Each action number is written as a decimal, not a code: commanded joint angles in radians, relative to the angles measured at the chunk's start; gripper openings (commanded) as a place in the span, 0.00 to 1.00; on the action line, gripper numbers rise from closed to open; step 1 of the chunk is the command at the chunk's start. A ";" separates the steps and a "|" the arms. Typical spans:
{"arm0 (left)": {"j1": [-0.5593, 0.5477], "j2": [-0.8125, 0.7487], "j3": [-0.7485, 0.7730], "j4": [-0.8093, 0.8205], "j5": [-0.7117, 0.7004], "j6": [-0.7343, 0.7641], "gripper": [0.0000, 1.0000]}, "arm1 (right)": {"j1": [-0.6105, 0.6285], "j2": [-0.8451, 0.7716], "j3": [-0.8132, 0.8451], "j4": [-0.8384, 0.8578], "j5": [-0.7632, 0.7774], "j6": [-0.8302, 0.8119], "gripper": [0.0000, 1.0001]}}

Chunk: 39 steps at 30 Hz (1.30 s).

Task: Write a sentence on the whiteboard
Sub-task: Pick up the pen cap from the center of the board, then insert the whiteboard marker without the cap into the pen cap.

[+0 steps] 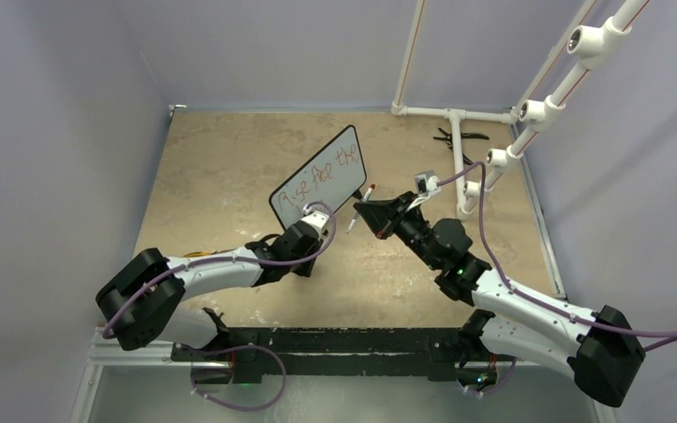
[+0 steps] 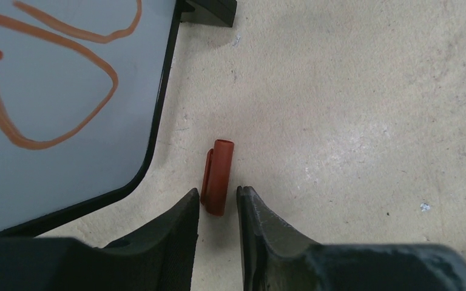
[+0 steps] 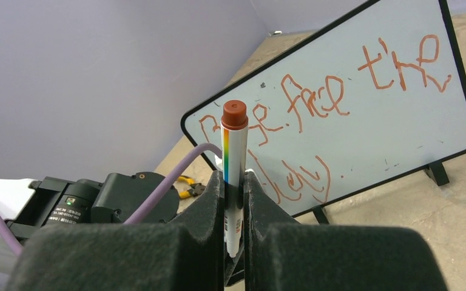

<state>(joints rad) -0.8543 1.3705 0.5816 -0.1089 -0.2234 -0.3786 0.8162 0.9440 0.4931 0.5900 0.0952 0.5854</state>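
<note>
Whiteboard taken as reference throughout.

- Small white rectangular whiteboard with a thin black frame (image 1: 322, 189) stands on short black feet near the middle of the mottled tan desk (image 1: 220, 159). Seen from above it sits at a diagonal, writing face towards the arms.
- Thin red handwritten sentence (image 3: 327, 100) runs in two lines across the board. The last word of the upper line reads "the"; the rest is too loose to read with confidence.
- Left hand (image 2: 216, 197) is low at the board's near rounded corner, fingers parted narrowly.
- Short red plastic marker cap with a clip (image 2: 217, 176) lies flat on the desk just beside the board's frame and clear of it. Its near end sits between the left fingertips. A thin gap shows on one side – no firm pinch visible.
- Right hand (image 3: 233, 182) is off the board's near right end, facing the writing. Its fingers are pressed together on a white-barrelled marker with a rainbow stripe and a red end (image 3: 235, 151).
- The marker stands upright in the grip, red end uppermost. From above it is close to the board's right edge, apart from it.
- Beyond the board, at the far right of the desk – a white plastic pipe frame (image 1: 455, 115) with dark-handled pliers (image 1: 460, 136) lying beside it.
</note>
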 commanded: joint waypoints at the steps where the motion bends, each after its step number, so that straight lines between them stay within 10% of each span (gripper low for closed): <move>1: -0.019 0.021 0.045 -0.022 -0.061 -0.012 0.26 | 0.000 -0.020 0.009 0.021 0.029 -0.013 0.00; 9: -0.044 0.052 0.053 -0.032 -0.084 -0.029 0.00 | 0.000 -0.036 0.006 0.008 0.038 -0.009 0.00; 39: -0.046 -0.391 -0.304 0.779 0.336 -0.107 0.00 | 0.000 -0.030 -0.070 0.022 0.054 0.173 0.00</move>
<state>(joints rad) -0.8982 0.9974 0.2958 0.5392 0.0582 -0.4450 0.8162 0.9001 0.4194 0.5842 0.1425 0.7410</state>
